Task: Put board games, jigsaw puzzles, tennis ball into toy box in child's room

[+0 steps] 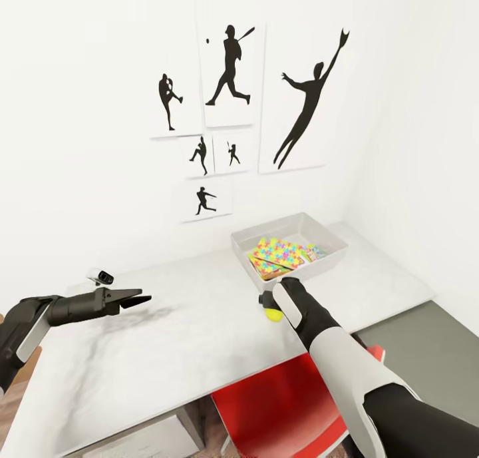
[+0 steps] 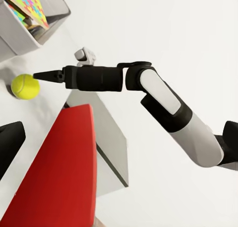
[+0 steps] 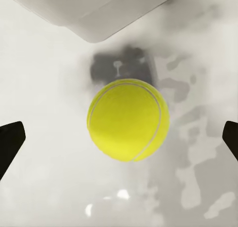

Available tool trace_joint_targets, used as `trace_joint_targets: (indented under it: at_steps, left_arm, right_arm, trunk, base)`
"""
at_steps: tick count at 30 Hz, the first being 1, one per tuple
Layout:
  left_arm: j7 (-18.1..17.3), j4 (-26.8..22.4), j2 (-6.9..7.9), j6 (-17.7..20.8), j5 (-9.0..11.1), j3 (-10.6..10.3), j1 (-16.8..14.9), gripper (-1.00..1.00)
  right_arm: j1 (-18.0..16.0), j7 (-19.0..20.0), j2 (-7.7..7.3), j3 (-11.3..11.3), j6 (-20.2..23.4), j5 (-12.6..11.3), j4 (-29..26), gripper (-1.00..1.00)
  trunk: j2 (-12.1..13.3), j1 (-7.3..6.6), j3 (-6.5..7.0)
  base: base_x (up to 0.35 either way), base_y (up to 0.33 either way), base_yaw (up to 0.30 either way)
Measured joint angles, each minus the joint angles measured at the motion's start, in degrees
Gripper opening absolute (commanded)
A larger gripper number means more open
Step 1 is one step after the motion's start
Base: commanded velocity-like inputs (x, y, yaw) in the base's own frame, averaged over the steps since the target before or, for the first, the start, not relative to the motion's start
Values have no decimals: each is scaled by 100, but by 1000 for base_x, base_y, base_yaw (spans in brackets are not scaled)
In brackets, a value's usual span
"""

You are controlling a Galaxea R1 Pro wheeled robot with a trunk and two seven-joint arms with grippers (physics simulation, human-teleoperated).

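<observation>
The tennis ball (image 1: 273,314) (image 3: 128,119) rests on the pale table (image 1: 186,338), just in front of the near corner of the grey toy box (image 1: 290,226) (image 2: 20,33). My right gripper (image 1: 267,301) (image 3: 121,138) hangs over the ball, open, with one finger far out on each side of it and neither touching. From the left wrist view, its tip (image 2: 42,76) points at the ball (image 2: 25,85). Jigsaw puzzles (image 1: 283,251) (image 2: 29,1) lie inside the box. My left gripper (image 1: 136,298) hovers open over the table's left part, holding nothing.
A red chair (image 1: 286,405) is tucked under the table's front edge below my right arm. The dark grey cabinet top (image 1: 426,351) adjoins the table at the right. Black sports-silhouette pictures (image 1: 229,65) hang on the white wall behind.
</observation>
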Motion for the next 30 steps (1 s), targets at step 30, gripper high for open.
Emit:
trace_joint_targets:
  at_steps: [30]
  left_arm:
    - [-94, -1272, 15, 515, -45, -9, 262, 100]
  right_arm:
    - [0, 9, 0, 267, -191, 1, -55, 100]
  trunk:
    - [0, 0, -279]
  base:
    - [0, 0, 0]
